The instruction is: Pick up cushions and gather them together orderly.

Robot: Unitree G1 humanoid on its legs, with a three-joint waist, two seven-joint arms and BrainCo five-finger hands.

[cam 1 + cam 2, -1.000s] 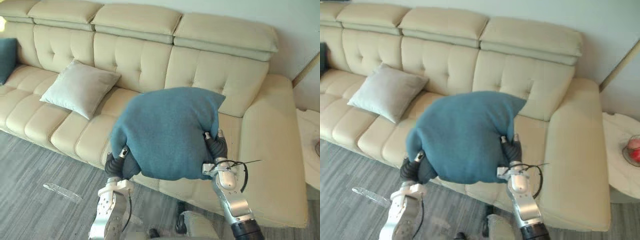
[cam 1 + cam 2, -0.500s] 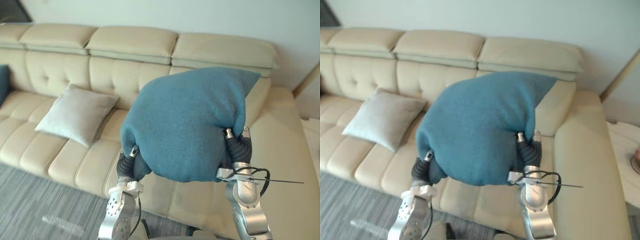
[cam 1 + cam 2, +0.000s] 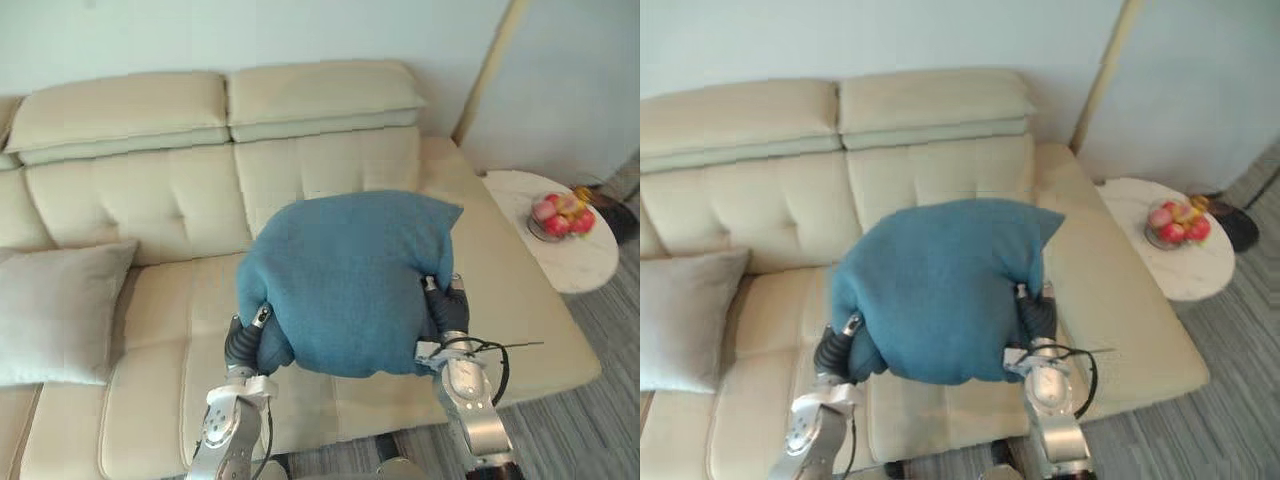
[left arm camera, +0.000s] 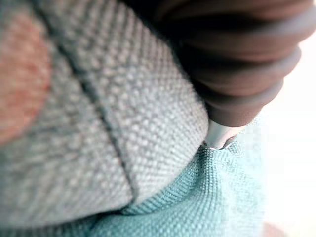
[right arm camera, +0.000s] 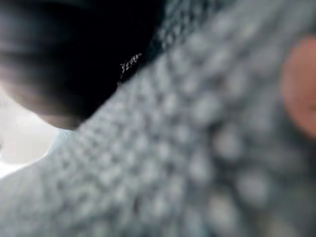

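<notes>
A large teal cushion [image 3: 345,280] hangs in the air over the right seat of the cream sofa [image 3: 130,190], carried between both hands. My left hand [image 3: 245,340] presses on its lower left side. My right hand [image 3: 448,312] presses on its right side. Fingertips of each hand show against the cushion. In the left wrist view the knitted fabric [image 4: 98,148] lies tight against the dark ribbed cover [image 4: 237,64]. The right wrist view is the same, with fabric [image 5: 207,148] against the cover [image 5: 74,49]. A light grey cushion [image 3: 55,310] lies on the sofa seat at the far left.
A round white side table [image 3: 570,255] stands past the sofa's right arm, with a bowl of fruit [image 3: 560,213] on it. Grey striped floor [image 3: 600,420] runs in front of the sofa at the lower right. A pale wall lies behind the sofa.
The camera has swung right, bringing the sofa's right end and the side table into view. The teal cushion stays between both hands and sits at about the same height as half a second ago.
</notes>
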